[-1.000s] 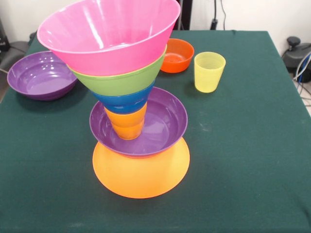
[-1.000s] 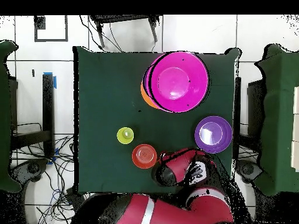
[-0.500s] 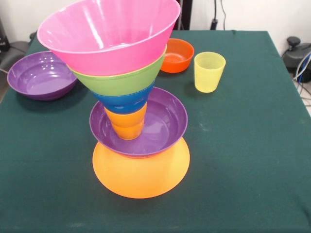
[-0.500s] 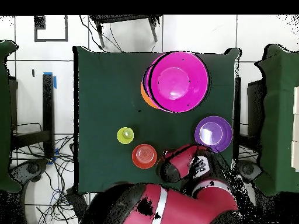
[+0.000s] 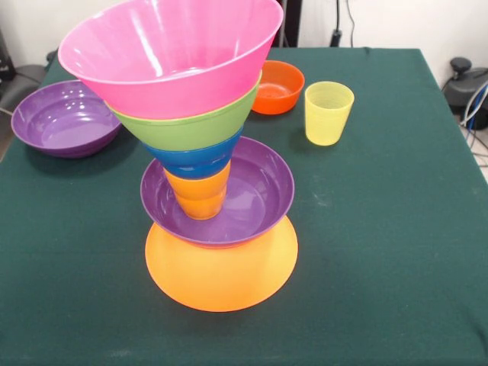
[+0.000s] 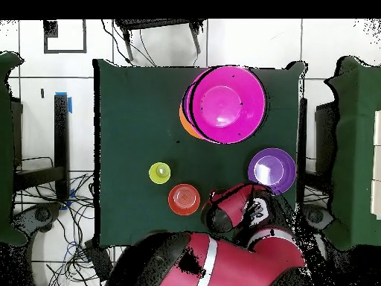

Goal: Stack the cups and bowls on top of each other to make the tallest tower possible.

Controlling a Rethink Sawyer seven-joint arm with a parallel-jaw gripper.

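Note:
The tower stands in the middle of the table: an upturned yellow-orange bowl (image 5: 221,271), a purple bowl (image 5: 259,191), an orange cup (image 5: 200,194), a blue bowl (image 5: 194,158), a green bowl (image 5: 191,126) and a big pink bowl (image 5: 168,53) on top. From overhead the pink bowl (image 6: 225,104) hides most of the stack. A second purple bowl (image 5: 65,118), a small orange-red bowl (image 5: 278,86) and a yellow cup (image 5: 328,113) stand loose. The red-pink cup is out of view. My gripper (image 6: 255,211) sits at the arm's end near the loose purple bowl (image 6: 271,170), away from the tower.
The green table (image 5: 396,229) has bare cloth on the right and front in the front view. In the overhead view the red arm (image 6: 216,261) covers the table's bottom edge beside the orange-red bowl (image 6: 184,199) and the yellow cup (image 6: 159,173).
The red arm has shifted at the table's robot side in the overhead view. The tower and the loose pieces have not moved.

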